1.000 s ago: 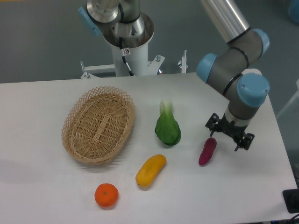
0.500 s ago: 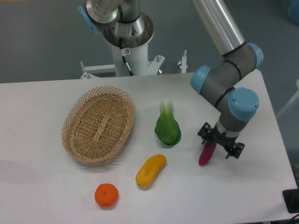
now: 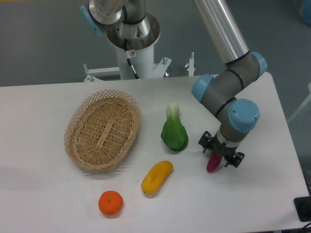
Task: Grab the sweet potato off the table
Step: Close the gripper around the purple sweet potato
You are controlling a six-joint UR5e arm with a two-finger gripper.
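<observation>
The magenta-purple sweet potato lies on the white table at the right of centre, with only its lower end showing. My gripper hangs directly over its upper part and hides it. The black fingers stand spread on either side of the sweet potato, so the gripper looks open. I cannot tell whether the fingers touch the sweet potato.
A green leafy vegetable lies just left of the gripper. A yellow-orange oblong fruit and a round orange lie at the front. A wicker basket stands at the left. The table's right edge is close to the arm.
The gripper has moved left and down, from beside the sweet potato's upper end to directly over it. The sweet potato has not moved.
</observation>
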